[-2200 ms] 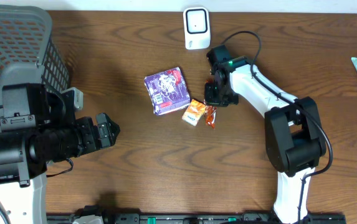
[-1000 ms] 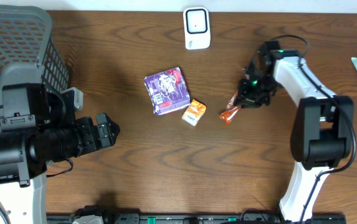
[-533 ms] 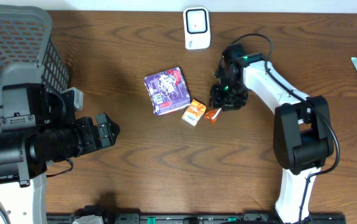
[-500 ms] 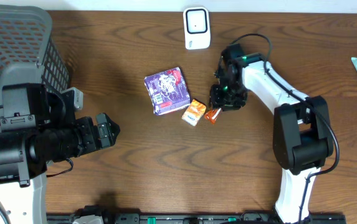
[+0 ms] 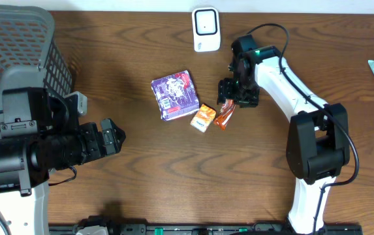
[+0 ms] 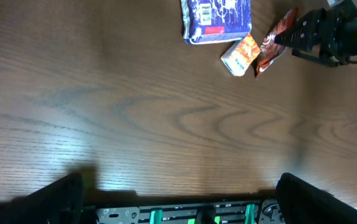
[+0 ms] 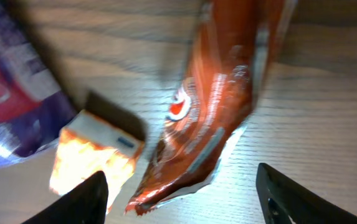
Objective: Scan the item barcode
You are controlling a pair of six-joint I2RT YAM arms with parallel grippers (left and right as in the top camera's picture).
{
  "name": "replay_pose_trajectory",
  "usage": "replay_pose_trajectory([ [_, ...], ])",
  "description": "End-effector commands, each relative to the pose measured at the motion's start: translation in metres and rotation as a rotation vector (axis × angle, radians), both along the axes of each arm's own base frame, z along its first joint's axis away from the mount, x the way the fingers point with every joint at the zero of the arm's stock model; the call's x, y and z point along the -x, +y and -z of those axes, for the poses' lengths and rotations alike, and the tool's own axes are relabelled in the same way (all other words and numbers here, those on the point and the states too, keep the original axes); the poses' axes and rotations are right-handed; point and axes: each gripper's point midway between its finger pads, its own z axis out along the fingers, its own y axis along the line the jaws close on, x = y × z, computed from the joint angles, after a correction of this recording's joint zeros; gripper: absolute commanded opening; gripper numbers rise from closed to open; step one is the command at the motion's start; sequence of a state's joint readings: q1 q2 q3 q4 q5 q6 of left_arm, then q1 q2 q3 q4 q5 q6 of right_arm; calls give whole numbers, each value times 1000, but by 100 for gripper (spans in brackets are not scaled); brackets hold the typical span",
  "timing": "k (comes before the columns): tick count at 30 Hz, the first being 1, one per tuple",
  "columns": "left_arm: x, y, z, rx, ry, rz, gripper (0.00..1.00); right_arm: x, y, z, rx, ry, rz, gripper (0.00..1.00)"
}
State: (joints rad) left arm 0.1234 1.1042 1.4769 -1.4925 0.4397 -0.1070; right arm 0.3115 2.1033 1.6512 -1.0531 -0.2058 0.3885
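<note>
red snack packet (image 7: 218,93), top cut off, between parted jaws of right gripper (image 7: 184,186), left gripper (image 6: 179,186) wide

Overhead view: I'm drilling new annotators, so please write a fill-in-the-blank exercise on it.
The grey basket stands on the robot's ____ side. The orange box lies between the purple packet and the red ____. The right gripper has its jaws ____ over that wrapper.
Missing: left; wrapper; open.
</note>
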Motion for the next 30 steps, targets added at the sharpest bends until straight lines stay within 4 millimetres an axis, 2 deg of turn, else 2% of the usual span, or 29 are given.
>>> replay_pose_trajectory([
  [1,0,0,1,3,4,3,98,-6,-9,-4,144,-65,117,72],
  [4,0,0,1,3,4,3,98,-7,-10,4,212,-99,183,70],
  [10,0,0,1,3,4,3,98,-3,13,24,186,-142,195,67],
  [12,0,0,1,3,4,3,98,0,8,29,231,-156,213,66],
  [15,0,0,1,3,4,3,98,5,-12,33,333,-166,280,62],
  [19,0,0,1,3,4,3,98,10,-18,38,349,-149,295,53],
  [21,0,0,1,3,4,3,98,11,-19,38,352,-145,294,41],
  [23,0,0,1,3,4,3,98,12,-19,38,355,-142,292,25],
  [27,0,0,1,3,4,3,98,13,-19,35,337,-119,254,3],
  [30,0,0,1,3,4,3,98,9,-10,25,258,-92,187,1],
])
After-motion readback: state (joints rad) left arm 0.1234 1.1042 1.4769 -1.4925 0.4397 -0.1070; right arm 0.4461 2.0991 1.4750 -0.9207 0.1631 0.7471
